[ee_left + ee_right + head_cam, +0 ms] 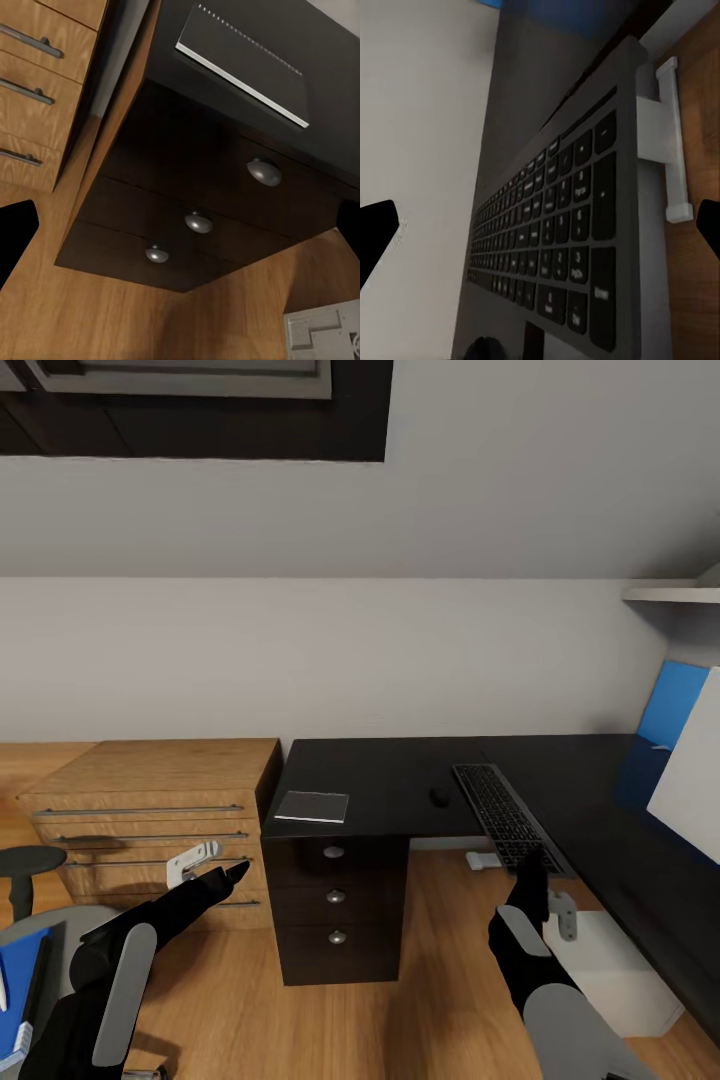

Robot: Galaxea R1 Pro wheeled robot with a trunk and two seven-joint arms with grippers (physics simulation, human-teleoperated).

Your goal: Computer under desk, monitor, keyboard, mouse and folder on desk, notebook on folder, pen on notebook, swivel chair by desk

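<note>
**Right arm lined up on the keyboard**

Right gripper (533, 865) hovers, fingers apart, at the near end of the slim black-keyed keyboard (508, 817) on the glossy black desk (400, 770). Approach low and grip the overhanging edge (my guess). Left gripper (232, 875) open, empty. Tiny black mouse (439, 796) just beside; grey notebook (312, 806) nr the drawers.
</note>
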